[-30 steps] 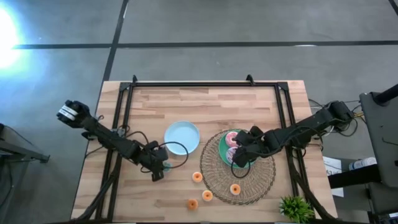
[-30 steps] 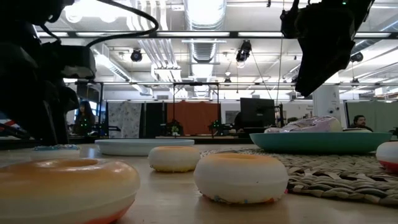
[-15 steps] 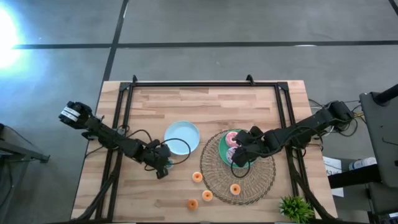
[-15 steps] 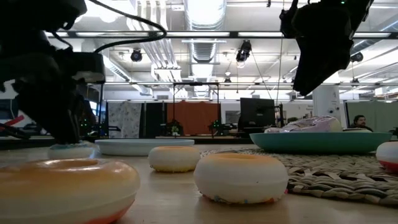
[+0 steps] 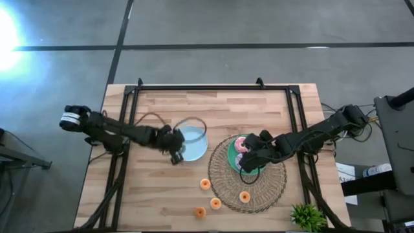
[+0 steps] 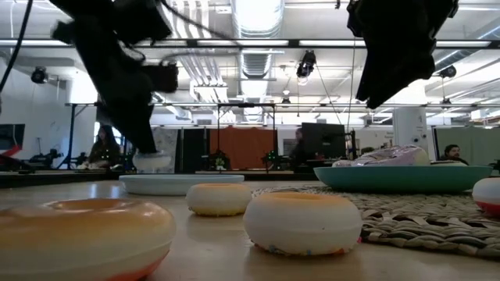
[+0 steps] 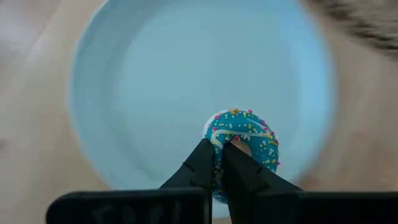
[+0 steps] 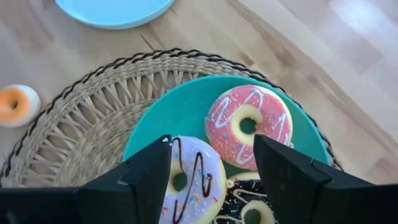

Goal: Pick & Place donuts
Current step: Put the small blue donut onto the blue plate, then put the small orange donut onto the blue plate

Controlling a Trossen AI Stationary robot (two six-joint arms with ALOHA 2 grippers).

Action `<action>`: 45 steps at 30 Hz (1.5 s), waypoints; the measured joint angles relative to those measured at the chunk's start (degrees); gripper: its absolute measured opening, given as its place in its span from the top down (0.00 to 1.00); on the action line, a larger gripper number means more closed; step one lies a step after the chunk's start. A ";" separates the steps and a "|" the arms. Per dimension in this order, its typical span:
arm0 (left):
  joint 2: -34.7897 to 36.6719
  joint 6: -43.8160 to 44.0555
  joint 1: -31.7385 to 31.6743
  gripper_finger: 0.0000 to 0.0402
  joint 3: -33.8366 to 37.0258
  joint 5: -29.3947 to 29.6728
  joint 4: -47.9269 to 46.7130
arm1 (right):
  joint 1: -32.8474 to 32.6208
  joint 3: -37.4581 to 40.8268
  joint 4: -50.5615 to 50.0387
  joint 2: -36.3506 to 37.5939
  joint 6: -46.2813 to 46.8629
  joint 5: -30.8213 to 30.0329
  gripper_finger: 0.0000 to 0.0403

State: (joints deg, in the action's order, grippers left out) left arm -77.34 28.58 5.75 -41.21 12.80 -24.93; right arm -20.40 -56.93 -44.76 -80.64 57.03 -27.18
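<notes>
Left claw pinches the teal mini donut above the light-blue plate; right claw, spread wide, hovers over the green plate.

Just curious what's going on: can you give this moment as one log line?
left end effector: shut on teal donut, over blue plate | right end effector: open, above green plate

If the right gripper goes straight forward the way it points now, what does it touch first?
Probably the lilac donut. The open right gripper hangs above the green plate, fingers either side of that donut, with the pink donut just beyond. Its height above the plate is unclear.
</notes>
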 joint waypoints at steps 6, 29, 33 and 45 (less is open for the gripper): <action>-0.05 -7.10 -4.28 0.99 1.22 -7.86 0.53 | -0.72 0.00 0.00 0.00 2.96 0.00 0.45; 3.73 -8.52 9.64 0.74 -5.34 -9.12 2.37 | -3.13 0.02 0.05 0.02 -0.90 -1.06 0.45; -0.28 -10.53 18.69 0.75 -5.50 -8.34 11.74 | -3.33 0.04 -0.04 0.01 -1.08 -1.25 0.45; -22.04 -21.63 28.11 0.75 -19.97 -7.49 17.95 | -3.35 0.07 -0.06 0.00 -3.27 3.05 0.45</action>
State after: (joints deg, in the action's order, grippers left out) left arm -99.38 6.95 33.86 -61.17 5.31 -6.98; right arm -23.75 -56.86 -44.82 -80.64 53.76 -24.13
